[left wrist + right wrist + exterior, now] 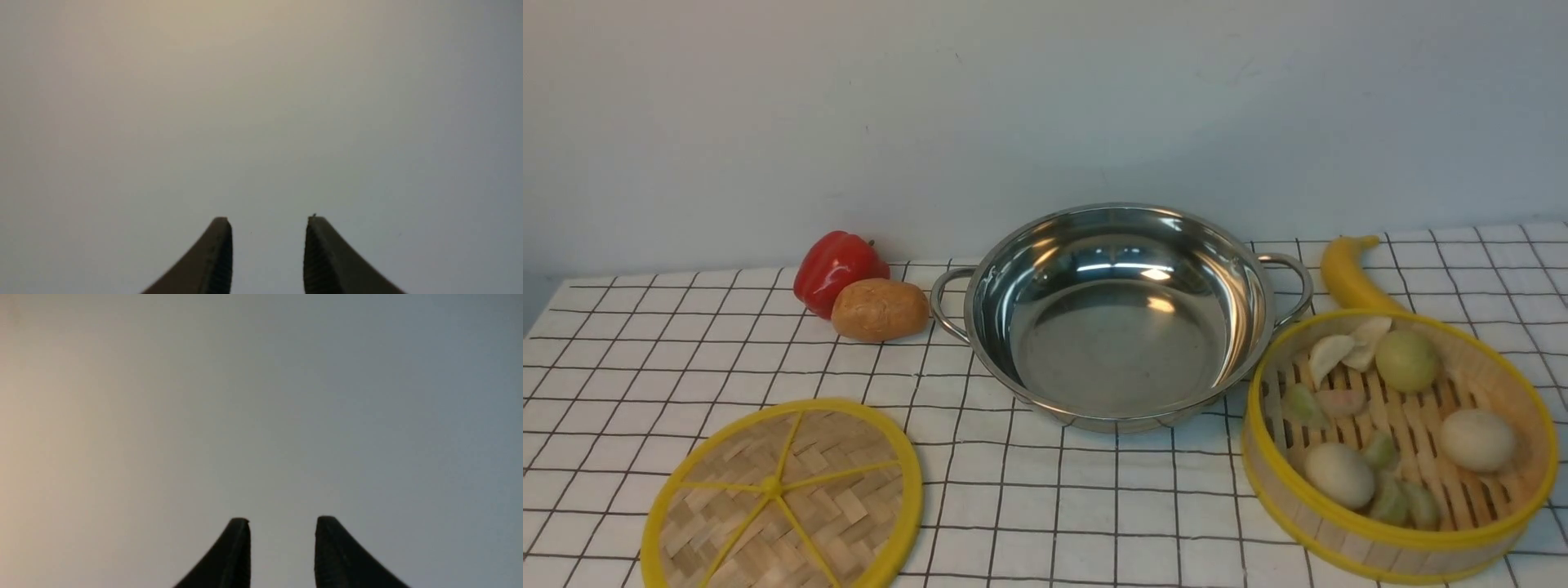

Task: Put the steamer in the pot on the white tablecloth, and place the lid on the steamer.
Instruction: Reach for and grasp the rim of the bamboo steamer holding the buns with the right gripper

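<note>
The left gripper [267,245] has its two dark ribbed fingertips spread with nothing between them. The right gripper [282,543] is parted the same way and is also empty. Each wrist camera faces only a plain pale surface, and neither arm shows in the front view, so both seem to be held back and clear of the work. On the white tablecloth [1054,506], the steamer [1290,510] stands at the near right, loaded with pale buns and greenish dumplings on its slatted floor. Its far-left rim comes close under the right loop handle of the pot [1123,327]; I cannot tell whether they touch. The pot sits empty at the middle of the cloth. The lid [784,498] lies flat at the near left, well apart from the steamer and with the pot between them in left-right terms. The steamer is on the robot's right, so the right arm is probably the nearer one for it, and the left arm for the lid. The basket is round with no long axis, so any point on the rim would serve for a grip. Its path to the pot runs leftward and slightly away from the robot, up over the steel rim. A red pepper [837,269] and a potato [880,309] sit by the pot's left handle, and a banana [1347,273] lies behind the steamer.
</note>
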Robot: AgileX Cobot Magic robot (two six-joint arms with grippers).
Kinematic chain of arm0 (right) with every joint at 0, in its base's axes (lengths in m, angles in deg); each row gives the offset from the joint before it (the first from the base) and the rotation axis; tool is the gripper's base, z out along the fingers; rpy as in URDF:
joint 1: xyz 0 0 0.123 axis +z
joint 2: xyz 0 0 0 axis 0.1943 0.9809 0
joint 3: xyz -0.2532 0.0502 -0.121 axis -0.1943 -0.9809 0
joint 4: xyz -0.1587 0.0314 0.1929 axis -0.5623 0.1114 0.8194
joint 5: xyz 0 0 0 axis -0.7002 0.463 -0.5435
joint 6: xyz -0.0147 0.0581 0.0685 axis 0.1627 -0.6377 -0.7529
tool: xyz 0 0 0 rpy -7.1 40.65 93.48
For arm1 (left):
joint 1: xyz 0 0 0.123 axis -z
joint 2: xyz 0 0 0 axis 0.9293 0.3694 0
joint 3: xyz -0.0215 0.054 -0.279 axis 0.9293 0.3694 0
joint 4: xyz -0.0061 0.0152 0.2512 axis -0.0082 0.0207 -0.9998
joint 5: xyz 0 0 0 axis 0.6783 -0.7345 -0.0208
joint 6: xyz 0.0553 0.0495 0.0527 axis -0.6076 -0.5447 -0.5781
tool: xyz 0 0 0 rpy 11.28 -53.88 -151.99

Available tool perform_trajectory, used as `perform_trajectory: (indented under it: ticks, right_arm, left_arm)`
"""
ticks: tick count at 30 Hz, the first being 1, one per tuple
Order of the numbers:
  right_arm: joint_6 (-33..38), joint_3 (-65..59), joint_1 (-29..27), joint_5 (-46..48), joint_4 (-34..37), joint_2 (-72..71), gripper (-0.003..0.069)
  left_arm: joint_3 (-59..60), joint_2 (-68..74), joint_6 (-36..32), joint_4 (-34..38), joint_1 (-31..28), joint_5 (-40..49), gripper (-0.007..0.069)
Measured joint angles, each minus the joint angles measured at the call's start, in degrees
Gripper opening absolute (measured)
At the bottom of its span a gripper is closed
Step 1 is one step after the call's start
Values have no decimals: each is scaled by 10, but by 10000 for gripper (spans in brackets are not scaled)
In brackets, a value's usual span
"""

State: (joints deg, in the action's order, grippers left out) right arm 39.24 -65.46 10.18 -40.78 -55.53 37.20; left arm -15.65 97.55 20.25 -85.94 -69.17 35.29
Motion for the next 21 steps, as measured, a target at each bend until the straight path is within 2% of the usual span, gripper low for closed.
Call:
perform_trajectory:
  ticks: [1, 2, 4, 7, 9, 10, 13, 15, 19, 20, 21]
  right_arm:
    - [1, 36, 0, 84, -54, 33, 243]
    - [1, 36, 0, 95, -59, 38, 243]
    - [-11, 97, 0, 262, -113, 120, 243]
    - [-28, 133, 0, 356, -135, 180, 243]
    - [-48, 181, 0, 442, -159, 263, 243]
    - [-48, 184, 0, 447, -159, 263, 243]
    - [-59, 243, 0, 533, -188, 372, 243]
    - [-61, 270, 0, 563, -191, 422, 243]
    - [-61, 311, 0, 597, -191, 507, 243]
    - [-61, 314, 0, 598, -191, 520, 243]
    - [-55, 324, 0, 596, -191, 553, 243]
  left_arm:
    - [-28, 42, 1, -28, 0, 33, 243]
    - [-31, 47, 1, -34, 0, 38, 243]
    - [-73, 125, 15, -59, 0, 107, 243]
    - [-97, 172, 25, -65, 0, 161, 243]
    - [-124, 244, 30, -67, 0, 257, 243]
    - [-126, 249, 30, -67, 0, 264, 243]
    - [-159, 333, 18, -64, 0, 377, 243]
    - [-178, 369, -10, -44, 0, 428, 243]
    - [-224, 439, -127, 40, 0, 527, 243]
    - [-226, 443, -134, 52, 0, 532, 243]
    - [-244, 474, -210, 113, 0, 570, 243]
